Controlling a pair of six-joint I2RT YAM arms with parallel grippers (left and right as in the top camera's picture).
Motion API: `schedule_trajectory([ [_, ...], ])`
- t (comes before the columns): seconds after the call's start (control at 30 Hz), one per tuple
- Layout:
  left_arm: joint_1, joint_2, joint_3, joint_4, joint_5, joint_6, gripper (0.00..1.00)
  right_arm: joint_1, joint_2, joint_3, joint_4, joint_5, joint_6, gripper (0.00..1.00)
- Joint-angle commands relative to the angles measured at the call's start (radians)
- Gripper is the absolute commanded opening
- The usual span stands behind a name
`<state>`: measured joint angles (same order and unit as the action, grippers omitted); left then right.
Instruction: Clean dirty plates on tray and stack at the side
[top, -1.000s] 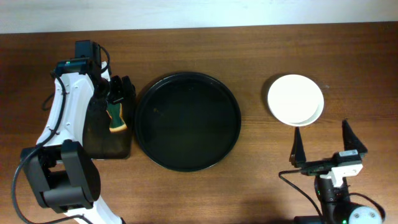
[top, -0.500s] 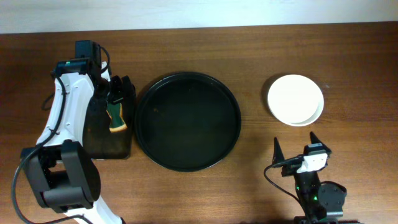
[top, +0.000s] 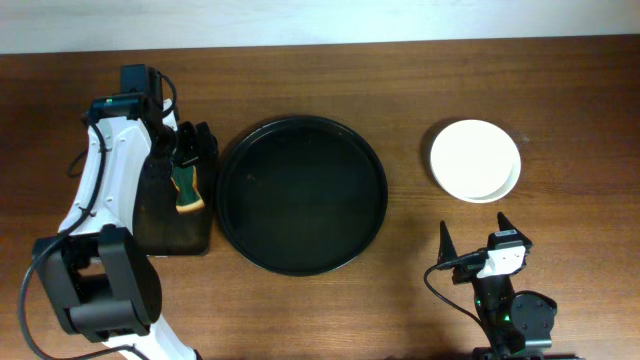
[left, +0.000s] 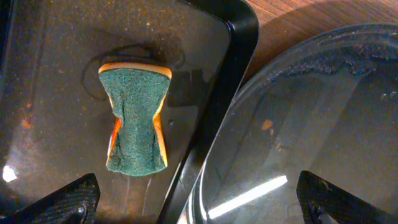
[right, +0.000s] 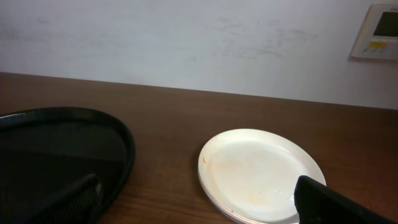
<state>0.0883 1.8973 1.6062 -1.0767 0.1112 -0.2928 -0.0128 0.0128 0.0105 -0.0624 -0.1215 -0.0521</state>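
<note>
At the far left, the left gripper is hanging over the rectangular black tray. Its jaws are standing wide apart and gripping nothing. In the left wrist view the green-and-orange sponge is lying flat on that tray, ahead of the two fingers and touching neither. The round black tray is sitting just beside the rectangular one, their rims nearly meeting. Its glossy floor is showing streaks and droplets under the left wrist camera.

Further right, the plates are resting in a stack on the table, apart from the round tray and well apart from the left gripper. The lower rim is peeking out slightly at the stack's right edge.

The right gripper is hovering near the table's front edge, just short of the stack, with its jaws spread wide and empty. From the right wrist camera the plates are lying ahead in the gap between the fingers, nearer the right-hand one and touching neither. A faint orange trace is showing on the top plate.

Compared with a second ago, the right gripper is sitting further left and looking smaller from above. It has not moved since the half-second mark. The left arm, sponge, both trays and the plates are staying where they were.
</note>
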Motion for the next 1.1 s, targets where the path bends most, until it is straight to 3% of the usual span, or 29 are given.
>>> schedule_trajectory([
  [0.0,0.002,0.006,-0.001,-0.001,-0.007,0.002,0.99,-0.007,-0.01,-0.005,-0.005,-0.002,0.008,0.99],
  [0.1,0.0,-0.011,-0.002,-0.001,-0.007,0.002,0.99,-0.007,-0.01,-0.005,-0.005,-0.002,0.008,0.99],
  [0.17,0.002,-0.121,-0.002,-0.001,-0.007,0.002,0.99,-0.007,-0.01,-0.005,-0.005,-0.002,0.008,0.99],
  [0.37,0.002,-0.692,-0.035,-0.037,-0.135,0.002,0.99,-0.007,-0.01,-0.005,-0.005,-0.002,0.008,0.99],
  [0.43,0.002,-0.885,-0.145,-0.051,-0.159,0.002,0.99,-0.007,-0.01,-0.005,-0.005,-0.002,0.008,0.99],
  [0.57,0.002,-1.295,-0.579,-0.001,-0.19,0.001,0.99,-0.007,-0.01,-0.005,-0.005,-0.002,0.008,0.99],
  [0.6,0.002,-1.373,-0.681,0.054,-0.186,-0.001,0.99,-0.007,-0.01,-0.005,-0.005,-0.002,0.008,0.99],
  [0.67,-0.004,-1.555,-0.927,0.304,-0.154,-0.011,0.99,-0.007,-0.01,-0.005,-0.005,-0.002,0.009,0.99],
  [0.77,-0.034,-1.691,-1.2,0.857,-0.125,-0.011,0.99,-0.007,-0.01,-0.005,-0.005,-0.002,0.008,0.99],
  [0.8,-0.057,-1.722,-1.306,1.13,-0.126,-0.01,0.99,-0.007,-0.01,-0.005,-0.005,-0.002,0.008,0.99],
  [0.83,-0.07,-1.736,-1.356,1.248,-0.127,-0.009,0.99,-0.007,-0.01,-0.005,-0.005,-0.002,0.008,0.99],
  [0.9,-0.091,-1.773,-1.456,1.341,-0.126,-0.01,0.99,-0.007,-0.01,-0.005,-0.005,-0.002,0.008,0.99],
  [1.07,-0.094,-1.884,-1.598,1.214,-0.135,-0.006,0.99,-0.007,-0.01,-0.005,-0.005,-0.002,0.008,0.99],
])
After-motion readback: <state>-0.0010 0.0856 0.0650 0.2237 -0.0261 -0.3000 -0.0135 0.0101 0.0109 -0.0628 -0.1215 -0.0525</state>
